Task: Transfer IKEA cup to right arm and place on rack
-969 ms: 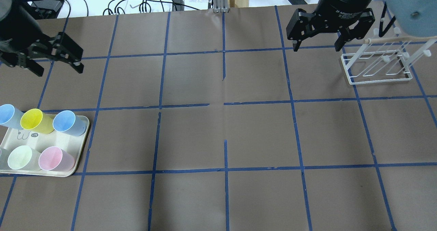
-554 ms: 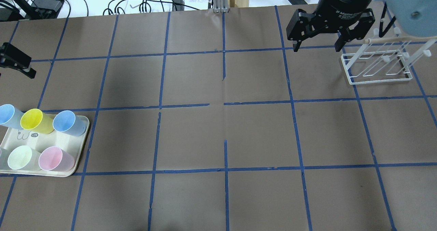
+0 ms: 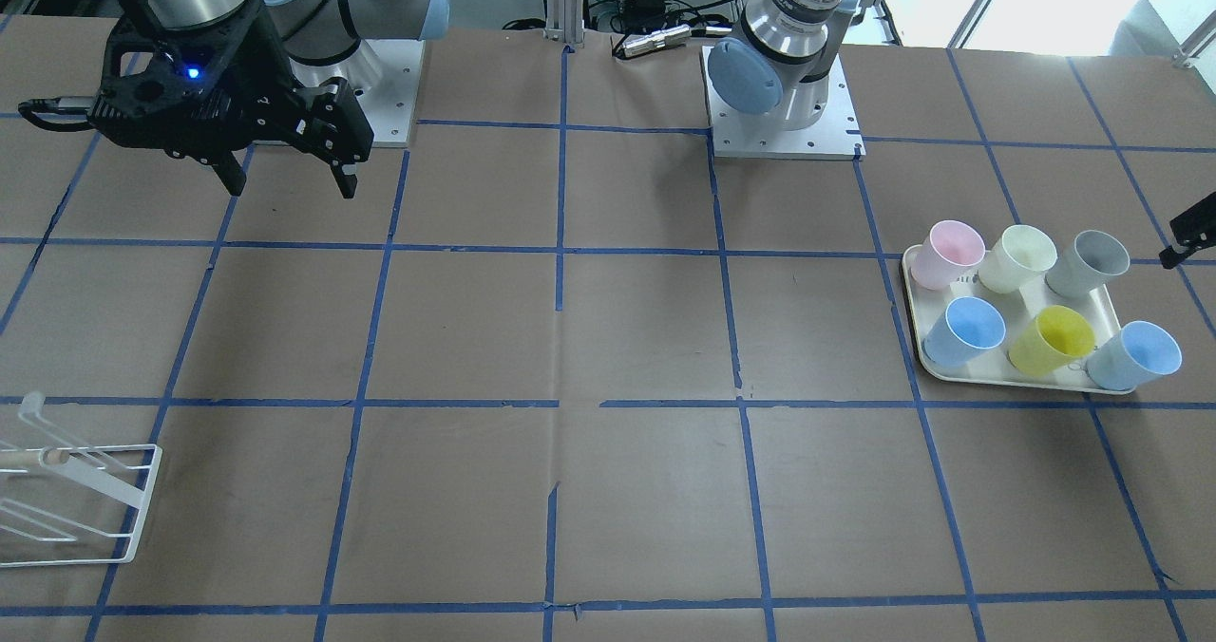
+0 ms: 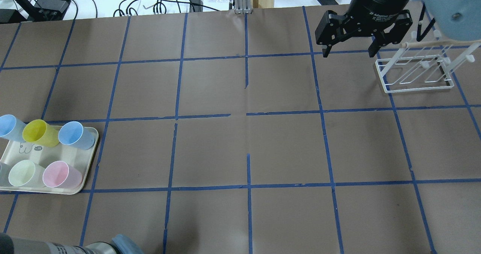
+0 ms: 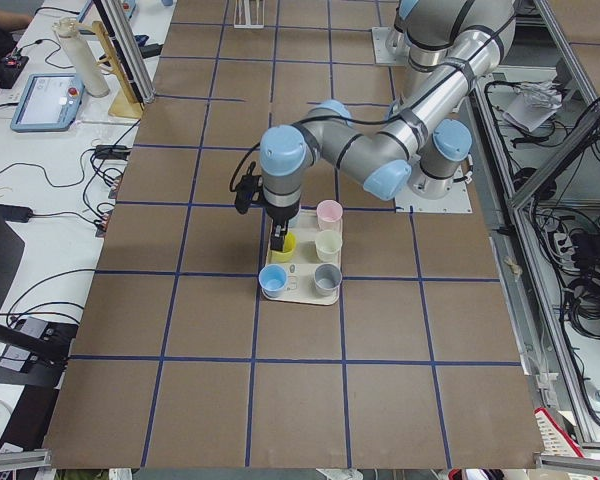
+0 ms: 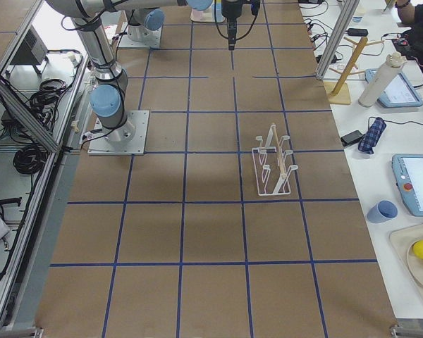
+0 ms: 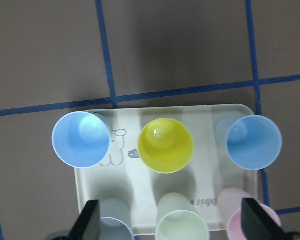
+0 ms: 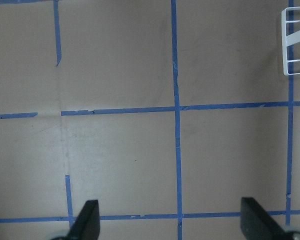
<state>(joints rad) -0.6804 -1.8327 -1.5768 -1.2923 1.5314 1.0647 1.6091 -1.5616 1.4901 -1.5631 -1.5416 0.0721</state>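
Note:
The IKEA cup (image 4: pixel 76 135), very pale blue outside and blue inside, stands upright at the back right corner of the cream tray (image 4: pixel 56 154). It also shows in the front view (image 3: pixel 964 330) and in the left wrist view (image 7: pixel 253 141). My left gripper (image 7: pixel 172 226) is open and empty, hovering above the tray near the yellow cup (image 7: pixel 165 145). Only one fingertip (image 3: pixel 1190 235) shows in the front view. My right gripper (image 4: pixel 349 51) is open and empty, held high just left of the white wire rack (image 4: pixel 413 73).
A deeper blue cup (image 4: pixel 8 127), a pink cup (image 4: pixel 61 174), a pale green cup (image 4: pixel 23 173) and a grey cup (image 3: pixel 1089 262) share the tray. The rack (image 3: pixel 76 500) stands at the table's far right. Cables and gear lie beyond the far edge.
My left gripper has left the overhead view at its left edge and now hangs over the tray. Part of the left arm now shows at the bottom left. The right gripper has not moved.

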